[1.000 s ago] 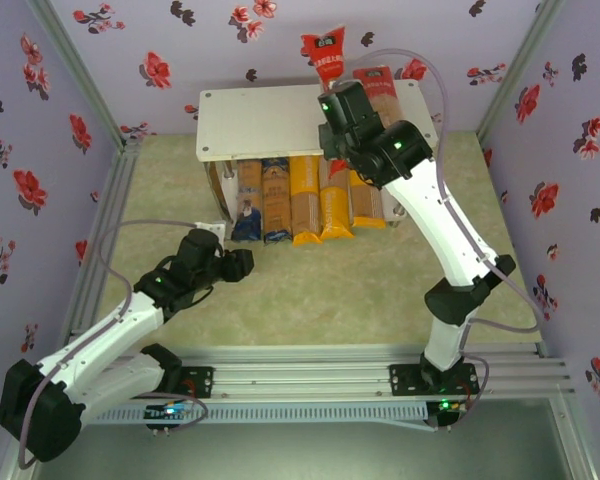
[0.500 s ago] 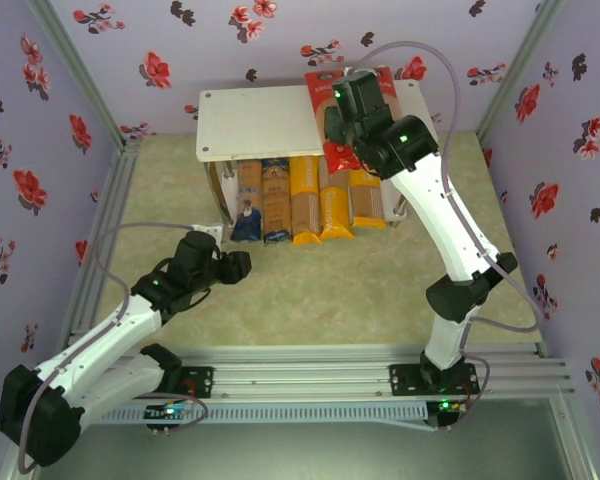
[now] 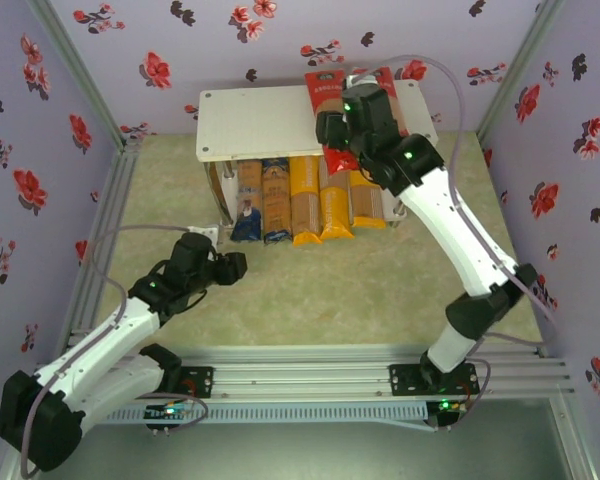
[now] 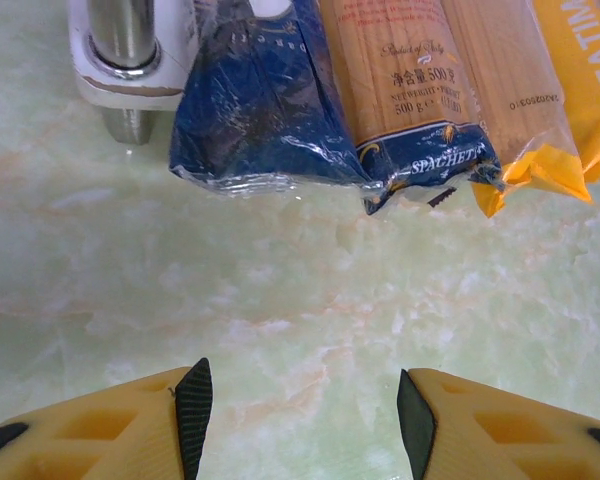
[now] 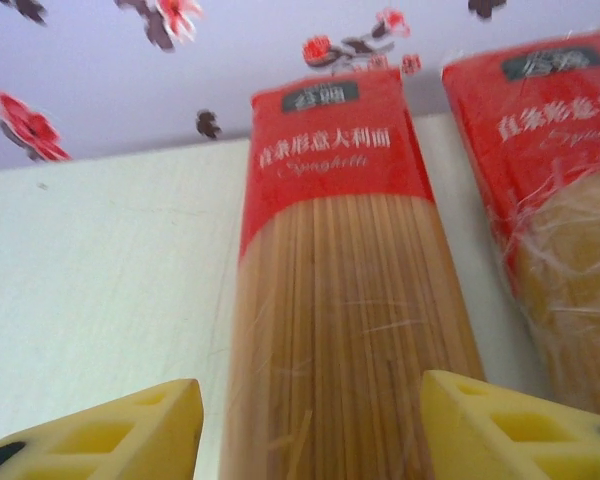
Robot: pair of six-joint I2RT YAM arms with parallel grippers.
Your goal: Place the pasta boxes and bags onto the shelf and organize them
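Two red packs [image 5: 350, 300]: flat atop shelf [image 3: 255, 125]; placing step seemingly ending.
Right gripper [image 5: 310, 390]: spread above one.
Left gripper [image 4: 302, 390]: spread, empty.
Next: lift clear.

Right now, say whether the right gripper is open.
Open: right gripper fingers stand apart over the red pack lying on the shelf.

top view: shelf [image 3: 260, 125] at 12 o'clock of the table [image 3: 310, 290]. on top of it, toward its 3 o'clock end, two packs lie side by side, each running from 6 to 12 o'clock: inner pack [image 5: 345, 300], with outer pack [image 5: 565, 180] at its 3 o'clock. beneath the top, a row of five packs [image 3: 305, 200], ends projecting toward 6 o'clock. right gripper [image 3: 325, 128] over the inner pack's 6 o'clock end; left gripper [image 3: 235, 266] at 7 o'clock of the row, apart from it.
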